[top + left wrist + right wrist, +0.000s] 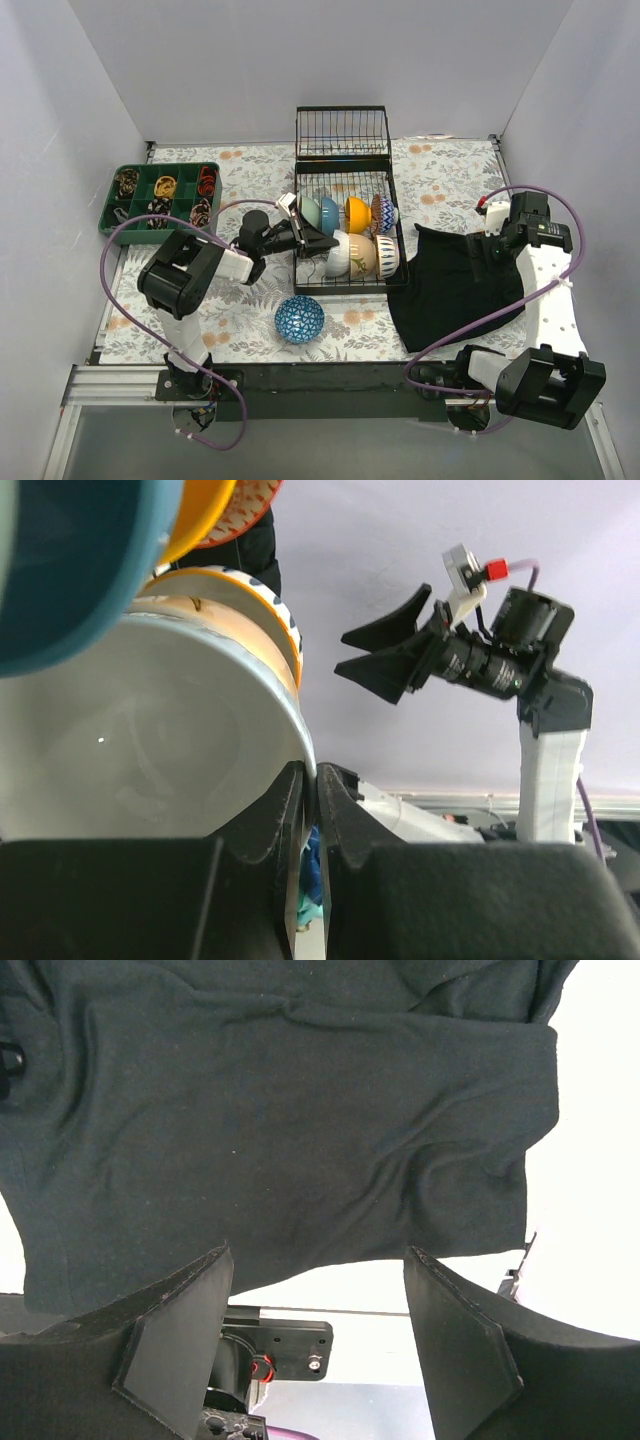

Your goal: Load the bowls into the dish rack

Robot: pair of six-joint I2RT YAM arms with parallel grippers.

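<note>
The big black wire dish rack (pixel 343 161) sits in the middle of the flowery tabletop (pixel 440 185). Seven small round ceramic bowls stand on their edges in it.

The back row has four: a pale green bowl (pixel 309 208), a plain blue bowl (pixel 329 214), an orange-yellow bowl (pixel 358 213) and a red-patterned bowl (pixel 384 212). The front row has three: a cream-white bowl (pixel 337 256), a tan bowl (pixel 362 256) and a white bowl with dark stripes (pixel 387 257).

One more, a blue patterned bowl (pixel 299 319), lies on the tabletop in front of the rack and apart from it. That makes eight bowls.

There are two arms. The left pincer (pixel 305 237) reaches into the rack from the left side. Its two fingers (pixel 280 820) are pinched on the rim of the cream-white bowl, with only the thin rim between them.

The right pincer (pixel 318 1252) is let go and holds nothing. Its two fingers are spread wide above one black cloth (pixel 455 285), which lies to the right of the rack.

One green plastic tray (pixel 110 200) with little boxes sits at the far left.
</note>
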